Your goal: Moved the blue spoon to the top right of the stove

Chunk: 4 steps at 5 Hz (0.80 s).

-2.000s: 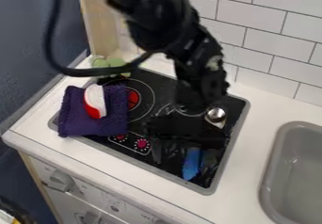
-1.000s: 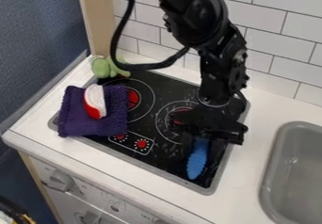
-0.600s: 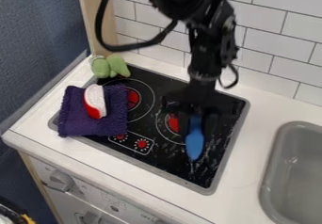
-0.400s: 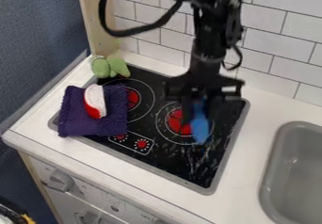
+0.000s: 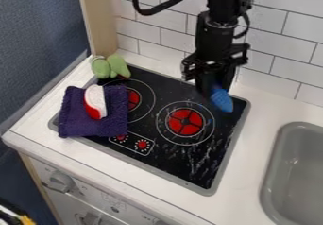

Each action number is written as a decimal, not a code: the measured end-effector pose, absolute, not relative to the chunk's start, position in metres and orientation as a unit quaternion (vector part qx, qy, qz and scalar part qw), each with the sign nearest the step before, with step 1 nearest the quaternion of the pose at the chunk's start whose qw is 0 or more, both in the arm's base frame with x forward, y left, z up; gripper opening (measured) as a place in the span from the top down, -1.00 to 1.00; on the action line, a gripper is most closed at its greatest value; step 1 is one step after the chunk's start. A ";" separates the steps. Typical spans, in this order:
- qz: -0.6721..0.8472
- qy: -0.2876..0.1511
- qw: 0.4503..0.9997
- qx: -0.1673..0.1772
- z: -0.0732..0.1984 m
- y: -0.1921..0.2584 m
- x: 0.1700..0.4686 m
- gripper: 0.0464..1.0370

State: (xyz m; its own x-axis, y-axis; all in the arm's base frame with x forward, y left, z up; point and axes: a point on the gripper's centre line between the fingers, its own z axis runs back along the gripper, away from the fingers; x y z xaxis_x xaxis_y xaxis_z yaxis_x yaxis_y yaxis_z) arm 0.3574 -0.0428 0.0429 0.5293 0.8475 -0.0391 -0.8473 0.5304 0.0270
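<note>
I'm standing here looking at the toy stove (image 5: pixel 170 159), and a black robot arm (image 5: pixel 221 28) is hanging down from one o'clock. Its end effector (image 5: pixel 216 90) is squeezing its two fingers around the blue spoon (image 5: pixel 221 100), so they are staying only a little bit apart. The spoon is sticking out at the bottom, pointing to about five o'clock, over the stove's two o'clock corner. I can't tell if it is touching the stove top. The big red burner (image 5: pixel 185 121) is sitting near three o'clock, and the small red burner (image 5: pixel 133 99) is peeking out at eleven o'clock. A fuzzy purple cloth (image 5: pixel 114 121) is lying at ten o'clock, with a red and white toy (image 5: pixel 95 102) resting on it. A green toy (image 5: pixel 110 67) is sitting up at eleven o'clock. Past the stove, a gray sink (image 5: pixel 268 172) is sitting in the white tabletop (image 5: pixel 243 172) at four o'clock.
</note>
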 end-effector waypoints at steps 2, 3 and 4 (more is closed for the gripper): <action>0.600 0.049 0.799 0.015 0.026 -0.038 0.371 0.31; 0.624 0.033 0.780 0.026 0.009 -0.032 0.377 0.31; 0.621 -0.010 0.783 0.032 -0.004 -0.033 0.391 0.31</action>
State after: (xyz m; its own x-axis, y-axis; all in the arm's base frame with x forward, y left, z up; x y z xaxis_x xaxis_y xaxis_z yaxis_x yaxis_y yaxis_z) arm 0.3912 -0.0327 -0.0042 0.2275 0.9722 0.0556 -0.9735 0.2257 0.0366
